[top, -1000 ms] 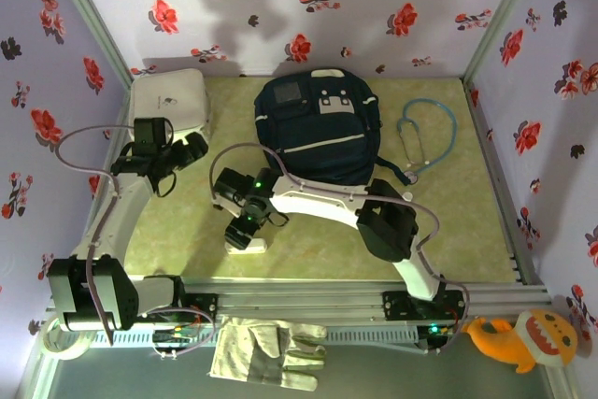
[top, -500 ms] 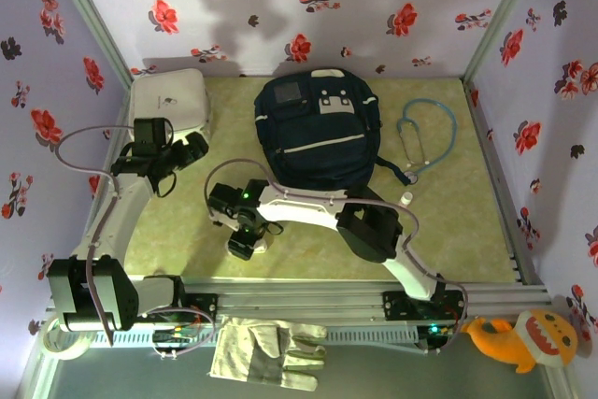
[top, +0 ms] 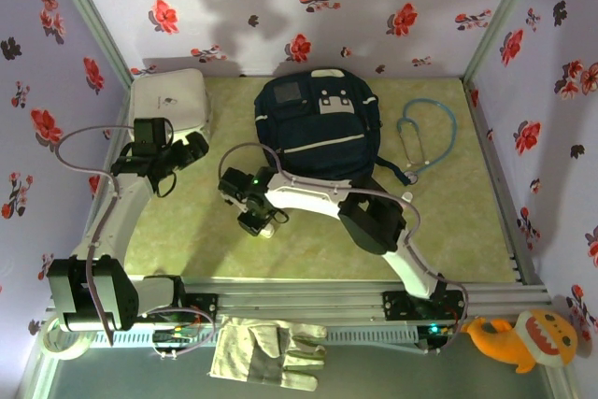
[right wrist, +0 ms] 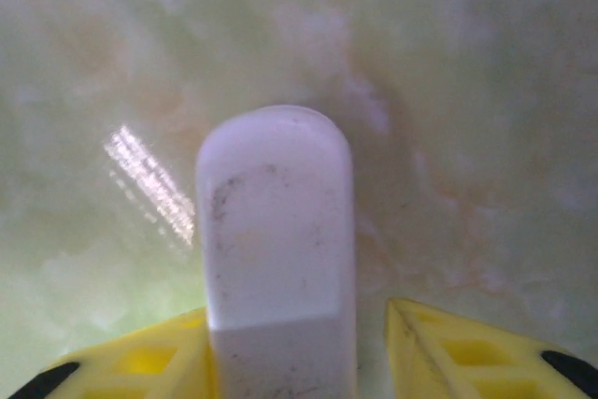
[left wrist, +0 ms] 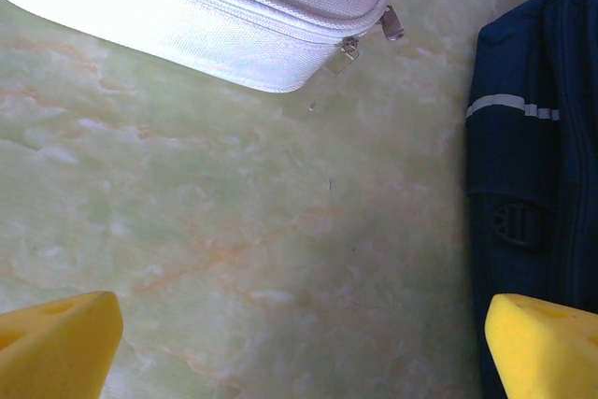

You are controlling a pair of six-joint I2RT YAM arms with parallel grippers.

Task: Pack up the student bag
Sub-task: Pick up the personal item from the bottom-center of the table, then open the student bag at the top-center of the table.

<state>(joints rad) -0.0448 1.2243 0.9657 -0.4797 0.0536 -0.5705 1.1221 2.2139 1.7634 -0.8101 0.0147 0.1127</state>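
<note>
The student bag (top: pixel 318 133), dark navy with white stripes, lies flat at the back middle of the table; its edge (left wrist: pixel 533 184) shows on the right of the left wrist view. My right gripper (top: pixel 257 221) is low over the table in front of the bag, straddling a white round-ended block (right wrist: pixel 276 231). The left finger (right wrist: pixel 140 362) lies against the block, and a narrow gap separates it from the right finger (right wrist: pixel 467 352). My left gripper (top: pixel 192 151) hovers open and empty between the bag and a white box (top: pixel 168 100), its yellow fingertips (left wrist: pixel 56 343) wide apart.
A teal stethoscope (top: pixel 425 137) lies right of the bag, with a small white bottle (top: pixel 407 198) near the bag's front right corner. The white box's zipped corner (left wrist: pixel 234 16) is close ahead of the left gripper. A glove (top: pixel 271 352) and an orange plush toy (top: pixel 523 338) lie off the table's front.
My right gripper dropped over the white block, narrowed its jaws round it, then shifted back and right toward the bag with the block between them. The left arm stayed put.
</note>
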